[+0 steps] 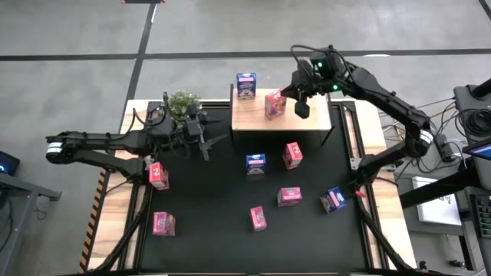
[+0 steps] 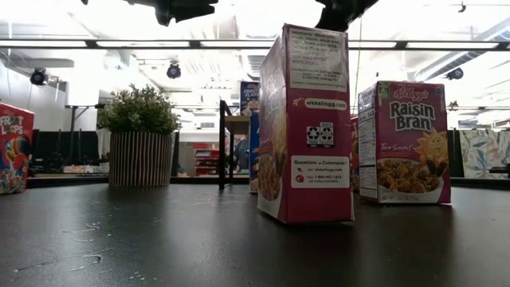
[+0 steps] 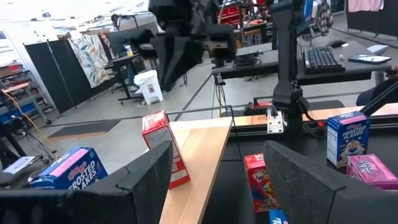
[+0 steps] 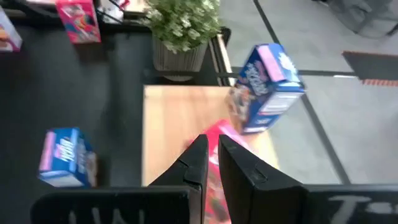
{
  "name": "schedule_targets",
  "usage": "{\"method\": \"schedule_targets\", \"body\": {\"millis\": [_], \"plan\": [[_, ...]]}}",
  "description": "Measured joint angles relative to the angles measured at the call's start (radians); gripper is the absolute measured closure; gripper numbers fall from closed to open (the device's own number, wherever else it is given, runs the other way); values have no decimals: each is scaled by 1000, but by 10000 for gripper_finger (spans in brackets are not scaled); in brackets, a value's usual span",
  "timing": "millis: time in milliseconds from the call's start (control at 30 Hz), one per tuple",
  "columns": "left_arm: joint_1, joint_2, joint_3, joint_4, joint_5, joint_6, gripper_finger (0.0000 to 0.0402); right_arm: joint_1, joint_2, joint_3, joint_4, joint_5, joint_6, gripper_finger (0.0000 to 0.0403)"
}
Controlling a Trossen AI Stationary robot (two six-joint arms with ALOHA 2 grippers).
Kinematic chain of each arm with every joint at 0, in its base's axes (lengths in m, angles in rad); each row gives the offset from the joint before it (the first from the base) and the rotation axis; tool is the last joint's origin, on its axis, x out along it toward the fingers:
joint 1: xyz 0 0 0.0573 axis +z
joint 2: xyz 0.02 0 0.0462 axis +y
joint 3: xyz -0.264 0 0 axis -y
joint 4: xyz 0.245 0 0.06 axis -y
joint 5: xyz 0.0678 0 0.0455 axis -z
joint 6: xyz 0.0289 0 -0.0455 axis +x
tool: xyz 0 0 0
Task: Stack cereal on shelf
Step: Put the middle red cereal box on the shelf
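Observation:
The shelf (image 1: 307, 123) is a pale wood board at the table's far side. On it stand a blue cereal box (image 1: 246, 84) at its far left corner and a pink one (image 1: 275, 104) near the middle; both also show in the right wrist view, blue (image 4: 266, 87) and pink (image 4: 219, 140). My right gripper (image 1: 302, 110) hovers above the board just right of the pink box, fingers nearly shut (image 4: 212, 146), touching nothing. In the left wrist view it (image 3: 177, 59) hangs well above the pink box (image 3: 163, 146). My left gripper (image 1: 205, 146) waits open left of the shelf.
Several boxes stand on the black table: pink ones (image 1: 159, 175), (image 1: 163, 223), (image 1: 258, 218), (image 1: 289, 197), (image 1: 292, 154), blue ones (image 1: 255, 164), (image 1: 333, 200). A potted plant (image 1: 182, 103) sits left of the shelf. The board's right half is bare.

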Motion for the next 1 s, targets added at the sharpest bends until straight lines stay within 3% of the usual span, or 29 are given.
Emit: {"method": "schedule_targets", "body": {"millis": [233,700,833,1000], "plan": [[0,0,0,2,0,15,166,-47,71,57,-17,-5,-26,358],[0,0,0,2,-1,37,166,-54,212,220,-208,-16,-137,162],[0,0,0,2,-1,44,166,-54,228,245,-229,-15,-160,129],[0,0,0,2,-1,44,166,-56,252,245,-234,-7,-197,115]]}}
